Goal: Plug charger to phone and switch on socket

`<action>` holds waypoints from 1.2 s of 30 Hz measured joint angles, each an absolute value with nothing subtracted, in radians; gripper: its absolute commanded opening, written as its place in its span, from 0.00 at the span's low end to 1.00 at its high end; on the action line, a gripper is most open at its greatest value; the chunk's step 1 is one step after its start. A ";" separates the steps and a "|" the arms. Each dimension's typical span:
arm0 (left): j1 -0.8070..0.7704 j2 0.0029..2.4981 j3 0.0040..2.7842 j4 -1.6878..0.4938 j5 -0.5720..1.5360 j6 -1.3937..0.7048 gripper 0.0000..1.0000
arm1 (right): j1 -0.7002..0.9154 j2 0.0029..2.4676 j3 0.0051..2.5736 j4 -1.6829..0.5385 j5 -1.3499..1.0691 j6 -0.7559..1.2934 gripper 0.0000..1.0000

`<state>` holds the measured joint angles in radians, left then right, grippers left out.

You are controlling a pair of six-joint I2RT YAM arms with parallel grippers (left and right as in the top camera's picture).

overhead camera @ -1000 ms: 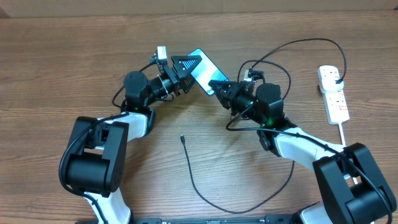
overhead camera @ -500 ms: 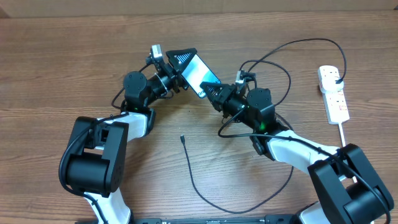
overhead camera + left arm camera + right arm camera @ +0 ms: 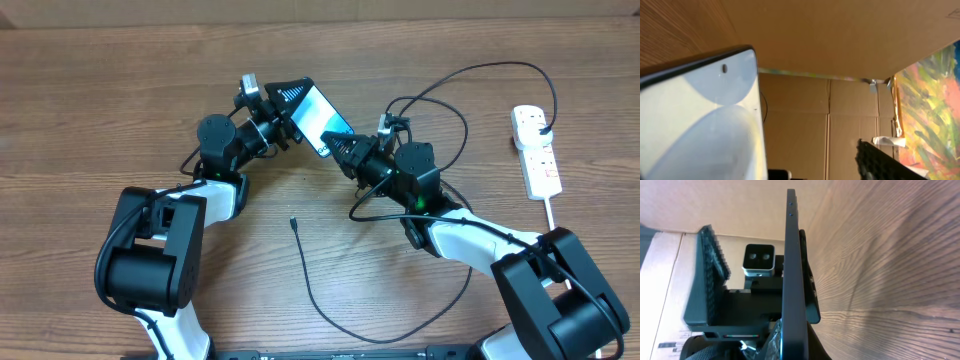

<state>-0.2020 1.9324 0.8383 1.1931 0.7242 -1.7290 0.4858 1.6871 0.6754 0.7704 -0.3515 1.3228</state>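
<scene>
Right pincer (image 3: 342, 148) clamped on phone (image 3: 318, 118) at its 5 o'clock end, holding it off the surface (image 3: 100, 100); left pincer (image 3: 288, 98) agape, straddling the 11 o'clock end, likely a regrip before charger (image 3: 296, 232) pickup.

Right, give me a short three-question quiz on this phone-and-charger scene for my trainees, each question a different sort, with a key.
1. True or false: the charger tip is already plugged into the phone.
2. Which gripper is shut on the phone? A: the left one. B: the right gripper. C: neither.
3. Fill in: the charger's free tip lies on the ____.
Key: 1 false; 2 B; 3 table.
</scene>
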 measured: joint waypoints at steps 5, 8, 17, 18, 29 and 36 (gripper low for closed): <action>-0.200 1.934 0.837 1.178 0.725 -1.721 0.49 | 0.486 1.687 0.682 0.778 -0.362 1.339 0.04; -0.200 1.934 0.837 1.175 0.725 -1.717 0.42 | 0.485 1.687 0.683 0.780 -0.367 1.363 0.04; -0.196 1.935 0.832 1.167 0.730 -1.698 0.20 | 0.484 1.687 0.692 0.790 -0.390 1.450 0.04; -0.196 1.935 0.830 1.167 0.730 -1.698 0.18 | 0.484 1.687 0.692 0.789 -0.392 1.456 0.04; -0.197 1.942 0.826 1.161 0.745 -1.693 0.05 | 0.480 1.698 0.693 0.764 -0.480 1.444 1.00; -0.153 1.942 0.827 1.044 0.825 -1.691 0.04 | 0.332 1.673 0.693 0.739 -0.665 1.238 1.00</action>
